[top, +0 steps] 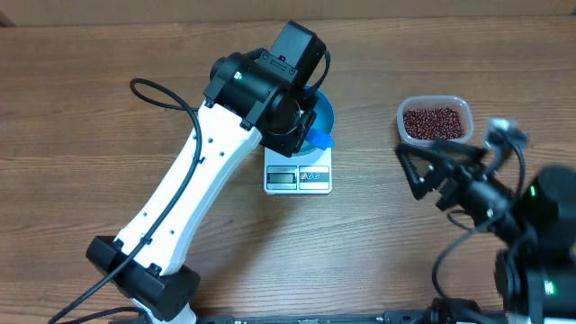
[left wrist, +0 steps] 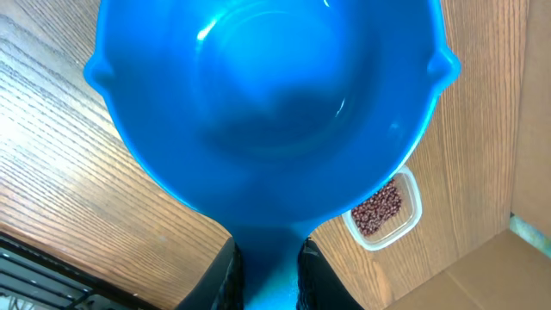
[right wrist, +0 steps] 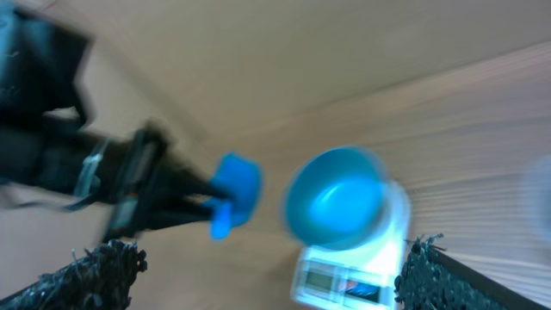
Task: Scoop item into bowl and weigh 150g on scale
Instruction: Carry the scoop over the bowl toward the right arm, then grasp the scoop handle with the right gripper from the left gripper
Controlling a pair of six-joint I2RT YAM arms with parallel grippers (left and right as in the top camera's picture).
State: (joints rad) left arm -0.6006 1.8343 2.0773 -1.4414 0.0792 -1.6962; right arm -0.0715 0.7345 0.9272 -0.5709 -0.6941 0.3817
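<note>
Deep teal bowl (right wrist: 336, 198) on flat white scale (top: 298, 177), left gripper (left wrist: 269, 275) clenched on blue scoop (left wrist: 267, 103), right gripper (top: 409, 173) spread wide

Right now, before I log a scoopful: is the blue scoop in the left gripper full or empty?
Empty: the left wrist view shows the blue scoop smooth and bare inside; the beans sit in the clear tub.

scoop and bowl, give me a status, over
Left gripper shut on empty scoop, by the bowl on the scale. Right gripper open, holding nothing. Beans in the tub; bowl looks empty, view blurred. Nothing in the way.
</note>
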